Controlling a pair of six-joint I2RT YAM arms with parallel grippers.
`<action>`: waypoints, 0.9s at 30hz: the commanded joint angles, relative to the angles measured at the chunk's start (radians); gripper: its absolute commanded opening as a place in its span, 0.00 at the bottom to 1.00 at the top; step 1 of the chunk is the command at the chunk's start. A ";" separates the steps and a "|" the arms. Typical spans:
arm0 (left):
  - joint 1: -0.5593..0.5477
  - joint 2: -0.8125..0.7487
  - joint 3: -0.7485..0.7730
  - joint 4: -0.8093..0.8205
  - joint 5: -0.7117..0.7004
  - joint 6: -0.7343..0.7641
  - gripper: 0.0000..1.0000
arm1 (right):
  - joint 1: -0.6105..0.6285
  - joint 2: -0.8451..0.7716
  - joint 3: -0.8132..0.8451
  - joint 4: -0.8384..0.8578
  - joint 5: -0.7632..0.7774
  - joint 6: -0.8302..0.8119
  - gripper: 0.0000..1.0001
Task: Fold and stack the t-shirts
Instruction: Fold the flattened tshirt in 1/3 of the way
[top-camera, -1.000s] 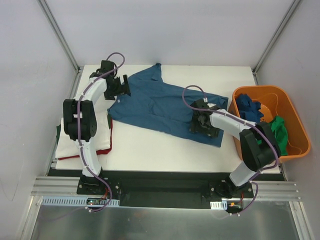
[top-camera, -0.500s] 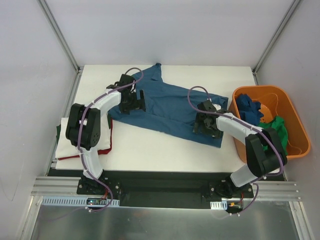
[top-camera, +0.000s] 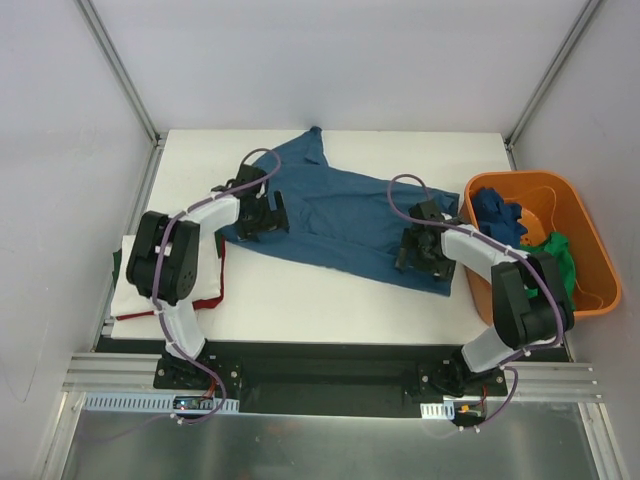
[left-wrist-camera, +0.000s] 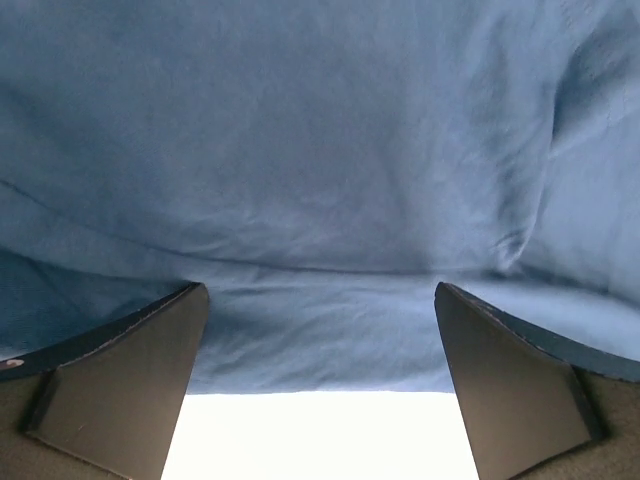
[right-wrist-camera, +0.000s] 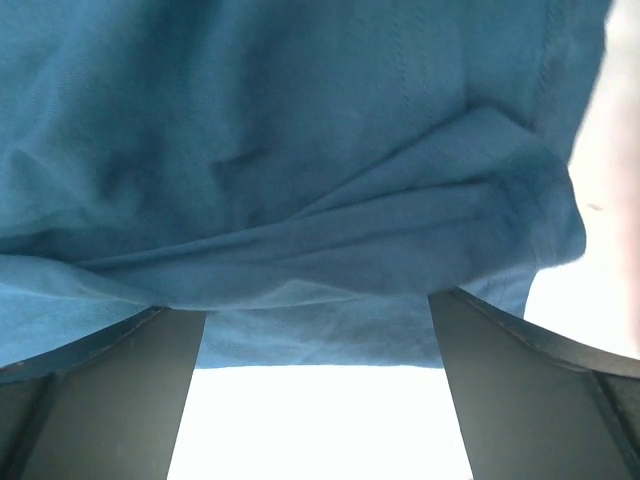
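A dark blue t-shirt (top-camera: 335, 215) lies spread across the middle of the white table. My left gripper (top-camera: 262, 216) is open over its left edge; the left wrist view shows the shirt's hem (left-wrist-camera: 320, 350) between the two fingers (left-wrist-camera: 120, 380). My right gripper (top-camera: 420, 250) is open over the shirt's lower right corner, with the wrinkled hem (right-wrist-camera: 320, 320) lying between its fingers (right-wrist-camera: 520, 390). Folded white (top-camera: 170, 285) and red (top-camera: 222, 262) shirts lie stacked at the left edge.
An orange basket (top-camera: 592, 262) stands at the right with a blue shirt (top-camera: 498, 215) and a green shirt (top-camera: 560, 265) in it. The bare white tabletop (top-camera: 310, 295) runs along the front edge.
My left gripper has moved from the shirt's far left corner to its near left edge. My right gripper has shifted slightly right along the shirt's lower right corner. The shirt has shifted a little.
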 joint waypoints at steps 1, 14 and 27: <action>-0.066 -0.151 -0.226 -0.075 0.013 -0.106 0.99 | -0.022 -0.081 -0.049 -0.095 0.072 -0.059 0.96; -0.316 -0.723 -0.717 -0.081 -0.058 -0.486 0.99 | -0.034 -0.173 -0.115 -0.151 0.101 -0.031 0.97; -0.383 -0.994 -0.693 -0.155 -0.087 -0.465 0.99 | -0.033 -0.411 -0.129 -0.198 0.003 -0.073 0.96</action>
